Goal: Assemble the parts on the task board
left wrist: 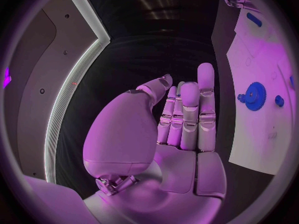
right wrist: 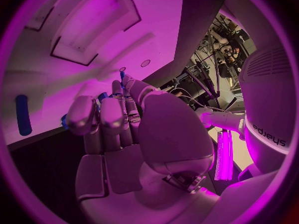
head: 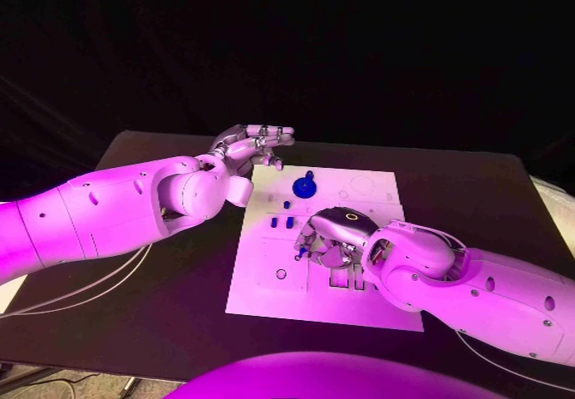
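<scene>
My right hand (head: 326,241) is down over the middle of the task board (head: 360,307), fingers curled in, with bits of blue showing between the fingertips (right wrist: 93,115) in the right wrist view. I take that for a small blue part (right wrist: 101,97) pinched there, though I cannot tell how firmly. To do this step well I should keep the wrist steady, line the part over its recess before lowering, and press straight down, not at a slant. Just beyond the hand, 3 small blue pegs (head: 281,223) lie on the board, and the blue gear (head: 306,186) sits nearer the far edge of the counter. My left hand (head: 254,148) hangs off the board's far left corner, fingers straight and close together, holding nothing; it should stay clear.
</scene>
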Controlling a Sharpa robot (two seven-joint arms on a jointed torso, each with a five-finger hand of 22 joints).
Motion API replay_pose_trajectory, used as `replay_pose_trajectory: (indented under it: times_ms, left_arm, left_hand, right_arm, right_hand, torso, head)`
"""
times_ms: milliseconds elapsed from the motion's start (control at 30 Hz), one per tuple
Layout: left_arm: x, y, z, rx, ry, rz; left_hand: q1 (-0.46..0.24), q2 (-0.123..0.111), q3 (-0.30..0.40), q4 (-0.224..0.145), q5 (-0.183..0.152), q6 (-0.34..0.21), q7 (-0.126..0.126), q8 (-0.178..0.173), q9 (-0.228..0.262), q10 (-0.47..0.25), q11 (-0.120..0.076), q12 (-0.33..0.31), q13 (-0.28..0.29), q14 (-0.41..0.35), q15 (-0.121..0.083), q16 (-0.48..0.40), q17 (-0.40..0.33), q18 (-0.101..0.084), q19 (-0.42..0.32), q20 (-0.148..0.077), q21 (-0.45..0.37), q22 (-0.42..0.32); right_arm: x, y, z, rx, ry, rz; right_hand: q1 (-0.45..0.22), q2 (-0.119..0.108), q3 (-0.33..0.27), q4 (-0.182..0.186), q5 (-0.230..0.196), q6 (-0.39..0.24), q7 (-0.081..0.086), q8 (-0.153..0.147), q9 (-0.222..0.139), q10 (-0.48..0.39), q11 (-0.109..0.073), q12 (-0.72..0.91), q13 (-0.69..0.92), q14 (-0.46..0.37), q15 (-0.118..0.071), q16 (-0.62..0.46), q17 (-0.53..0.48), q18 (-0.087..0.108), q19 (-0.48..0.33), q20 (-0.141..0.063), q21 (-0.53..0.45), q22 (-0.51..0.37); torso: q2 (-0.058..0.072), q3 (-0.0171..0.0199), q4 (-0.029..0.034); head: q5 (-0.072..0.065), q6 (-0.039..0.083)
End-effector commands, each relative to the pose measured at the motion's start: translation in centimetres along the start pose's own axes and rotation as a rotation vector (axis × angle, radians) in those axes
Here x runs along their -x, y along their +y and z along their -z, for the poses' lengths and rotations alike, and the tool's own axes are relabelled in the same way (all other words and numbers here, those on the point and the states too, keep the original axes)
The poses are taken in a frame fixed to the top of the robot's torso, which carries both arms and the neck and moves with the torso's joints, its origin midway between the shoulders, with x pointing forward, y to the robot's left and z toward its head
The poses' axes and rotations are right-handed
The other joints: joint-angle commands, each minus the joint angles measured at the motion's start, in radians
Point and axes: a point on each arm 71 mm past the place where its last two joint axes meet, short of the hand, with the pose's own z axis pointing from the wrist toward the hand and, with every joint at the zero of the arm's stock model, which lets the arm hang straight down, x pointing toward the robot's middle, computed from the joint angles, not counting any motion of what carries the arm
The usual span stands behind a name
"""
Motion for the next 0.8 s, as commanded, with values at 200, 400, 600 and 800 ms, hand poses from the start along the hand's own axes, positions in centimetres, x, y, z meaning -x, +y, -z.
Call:
replay_pose_trajectory:
  times_ms: [200,400,600,800]
  left_arm:
    - [-0.3,0.0,-0.1,-0.007,0.023,0.012]
    - [-0.3,0.0,-0.1,-0.005,0.026,0.013]
    - [-0.3,0.0,0.0,-0.003,0.026,0.014]
    - [-0.3,0.0,0.0,-0.001,0.028,0.014]
  left_hand:
    - [-0.001,0.011,-0.006,-0.001,-0.004,-0.009,0.0,0.006,0.0,-0.006,-0.001,0.003,0.001,-0.002,0.005,-0.003,-0.001,0.018,-0.005,-0.001,-0.004,-0.001]
    - [0.0,0.013,-0.009,-0.002,-0.004,-0.01,0.001,0.007,0.0,-0.008,-0.001,0.005,0.001,-0.004,0.006,-0.005,-0.005,0.018,-0.005,-0.001,-0.005,-0.002]
    - [0.0,0.013,-0.009,-0.002,-0.004,-0.01,0.001,0.007,0.0,-0.008,-0.001,0.005,0.001,-0.004,0.006,-0.005,-0.005,0.018,-0.005,-0.001,-0.005,-0.002]
    - [0.0,0.013,-0.009,-0.002,-0.004,-0.01,0.001,0.007,0.0,-0.008,-0.001,0.005,0.001,-0.004,0.006,-0.005,-0.005,0.018,-0.005,-0.001,-0.005,-0.002]
  right_arm:
    - [-0.3,0.2,-0.3,0.011,0.013,0.023]
    - [-0.8,0.2,-0.5,0.008,0.024,0.023]
    - [-1.2,0.0,-0.6,-0.002,0.037,0.03]
    - [-1.5,0.0,-0.6,-0.006,0.064,0.035]
  right_hand:
    - [-0.003,0.01,0.006,0.001,0.005,0.002,0.008,0.003,0.001,0.003,0.003,0.002,0.001,0.021,-0.007,0.003,0.001,-0.006,0.006,-0.001,0.003,0.001]
    - [-0.004,0.01,0.008,0.0,0.006,0.001,0.008,0.003,0.001,0.004,0.004,0.001,0.001,0.021,-0.007,0.005,0.003,-0.006,0.006,0.0,0.004,0.002]
    - [-0.004,0.01,0.009,-0.001,0.006,0.001,0.009,0.002,0.001,0.004,0.004,0.001,0.001,0.021,-0.007,0.006,0.003,-0.006,0.006,0.0,0.004,0.002]
    - [-0.006,0.009,0.009,-0.001,0.005,0.002,0.009,0.003,0.001,0.005,0.004,0.0,0.001,0.021,-0.006,0.007,0.004,-0.006,0.007,0.0,0.005,0.003]
  torso:
    - [0.0,0.0,0.0003]
    - [0.0,-0.0003,0.0016]
    - [0.0,0.0,0.0004]
    - [0.0,-0.0003,0.0001]
  head:
    - [0.002,-0.002]
    - [0.003,-0.005]
    - [0.006,-0.007]
    - [0.007,-0.01]
